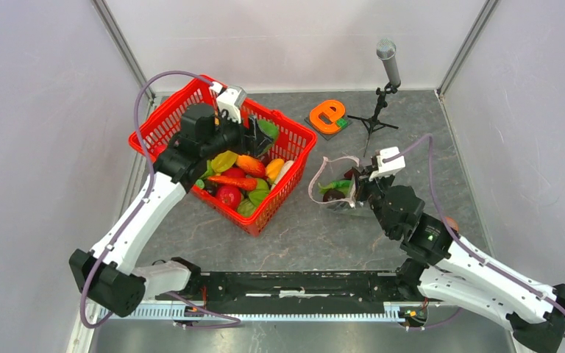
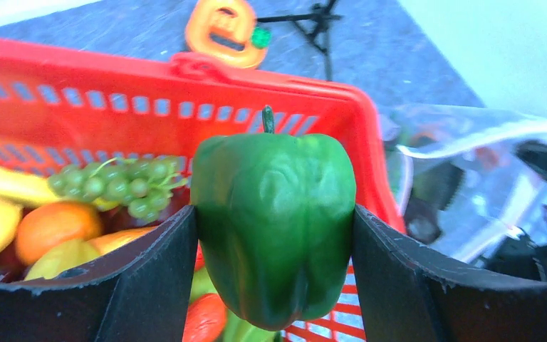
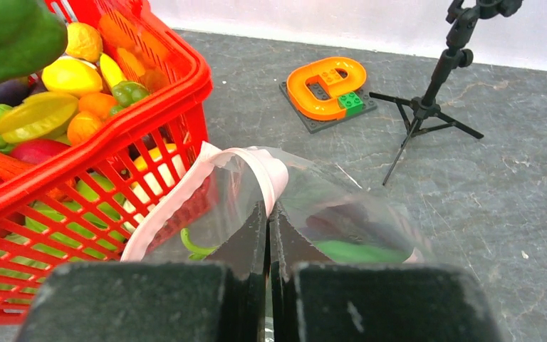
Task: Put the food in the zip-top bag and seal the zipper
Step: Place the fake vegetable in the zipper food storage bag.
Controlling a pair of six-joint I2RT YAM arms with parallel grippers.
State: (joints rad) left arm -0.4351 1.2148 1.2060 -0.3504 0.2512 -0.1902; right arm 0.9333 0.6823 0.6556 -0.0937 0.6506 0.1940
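My left pincer (image 2: 274, 214) is spread wide around a green pepper (image 2: 274, 221), one finger pressed against each flank, the stem pointing up. From overhead, that pincer (image 1: 254, 136) hangs over the right part of the red basket (image 1: 169, 118) with the pepper (image 1: 268, 129) at its tip. Under and beyond it the basket wall (image 2: 114, 71) runs across, and off to the pincer's left lie a bunch of green grapes (image 2: 124, 185) and an orange (image 2: 53, 228) among other toy produce. Past the basket wall, to this pincer's right, I can see the clear bag (image 2: 470, 135).

My right pincer (image 3: 268, 221) is pressed together, pinching the bag (image 3: 370, 228) at its mouth edge. The pink zipper strip (image 3: 185, 199) loops out ahead and to the left of the fingertips, so the mouth stands open. Inside, just ahead and to the right of the fingers, lies a green piece (image 3: 356, 251); I cannot make out the darker shape beside it. Overhead, the bag (image 1: 335, 187) sits on the counter (image 1: 301, 235) just beside the basket's near-right wall, at the tip of the right pincer (image 1: 357, 187).

Farther ahead of the right pincer are an orange block on a small plate (image 3: 327, 85) and a microphone stand (image 3: 427, 92).
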